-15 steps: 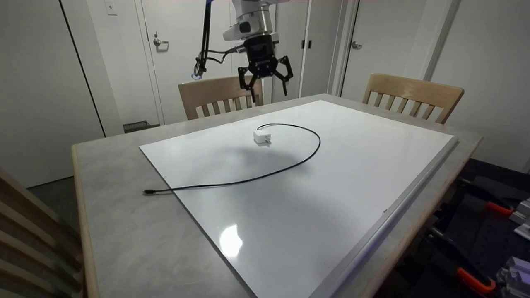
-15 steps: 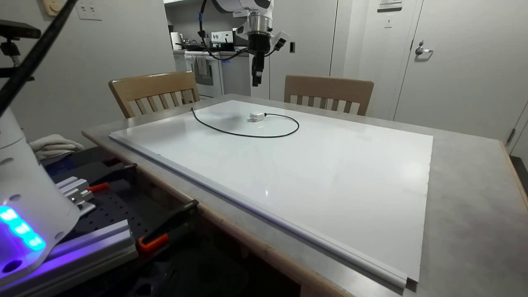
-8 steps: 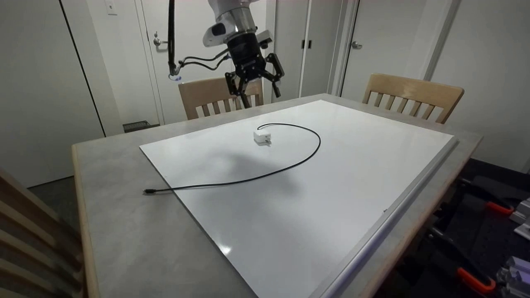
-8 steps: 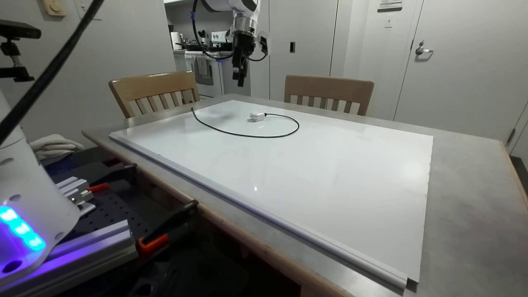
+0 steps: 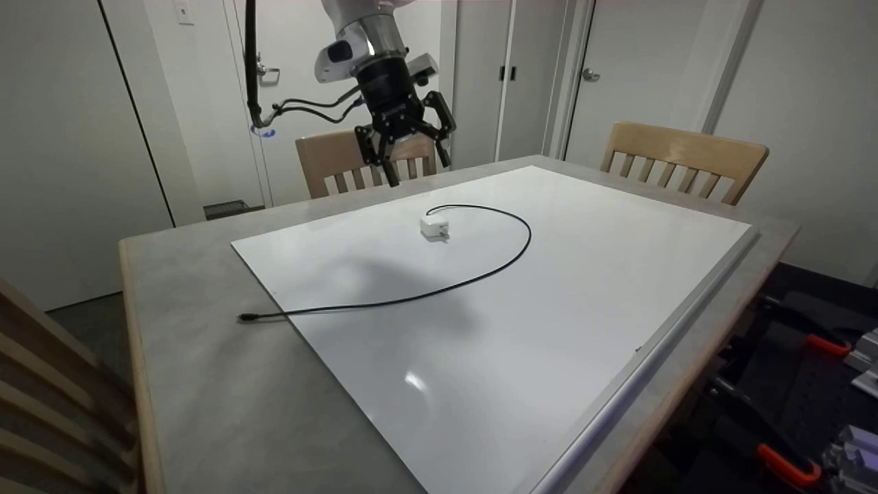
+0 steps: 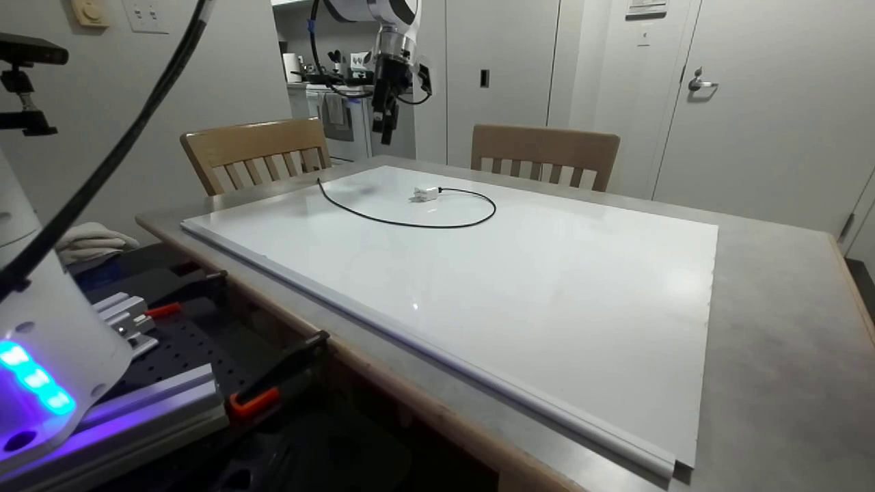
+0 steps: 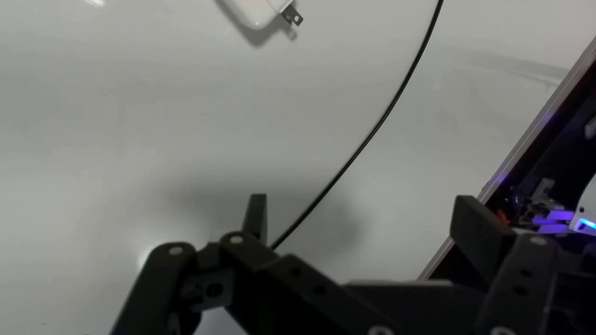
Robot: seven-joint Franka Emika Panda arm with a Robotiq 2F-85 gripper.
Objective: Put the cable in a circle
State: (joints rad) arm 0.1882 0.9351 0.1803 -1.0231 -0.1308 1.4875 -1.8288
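A robot gripper (image 5: 419,171) hovers, jaws spread wide and gripping nothing, above a table (image 5: 199,384) where a black cable (image 5: 439,292) lies partway to a circle, in an exterior view. The cord bows across a white board (image 5: 562,295) in one broad curve, but its free end (image 5: 247,317) trails past the board's edge, over the gray table, leaving the ring unclosed.

In an exterior view, the cable runs from a white charger (image 6: 427,195), bends back and stretches away again, more hook than hoop, its two ends well apart. The gripper's fingers (image 6: 388,126) line up one behind the other from here, hiding the gap between them; nothing hangs from them, and the cord below is untouched.

In the wrist view, the fingertips (image 7: 479,232) stand far apart with nothing pinched between them. The cable slants across the board beneath and slips out of sight behind the gripper, while the charger's prongs (image 7: 293,12) show near the top edge. By the look of it, the bend around the charger is the finished portion, perhaps half the job; left to do is grasping the trailing stretch, drawing the free end around and closing the loop.
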